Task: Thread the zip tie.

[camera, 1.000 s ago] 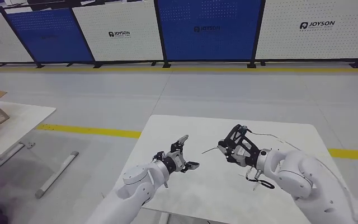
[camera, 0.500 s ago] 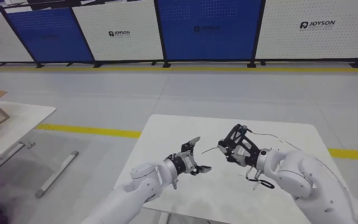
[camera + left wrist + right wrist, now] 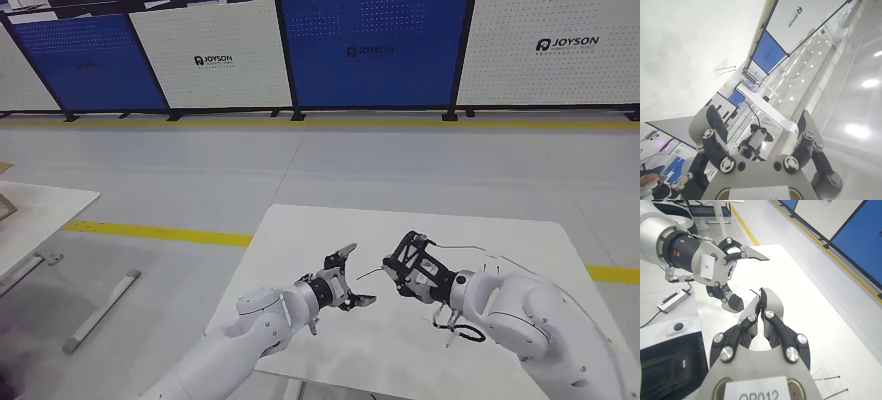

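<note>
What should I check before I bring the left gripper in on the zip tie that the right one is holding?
1. Right gripper shut on the zip tie: ok.
2. Free end sticks out past the right fingertips, towards the left gripper: ok, a short thin bit shows.
3. Left gripper open: ok, its fingers are spread wide.
4. Free end lined up with the gap between the left fingers: cannot tell. It looks close in the right wrist view, but depth is unclear.
5. Zip tie head placed for threading: cannot tell.
6. Spare zip ties lie on the table, apart from both grippers: ok.
</note>
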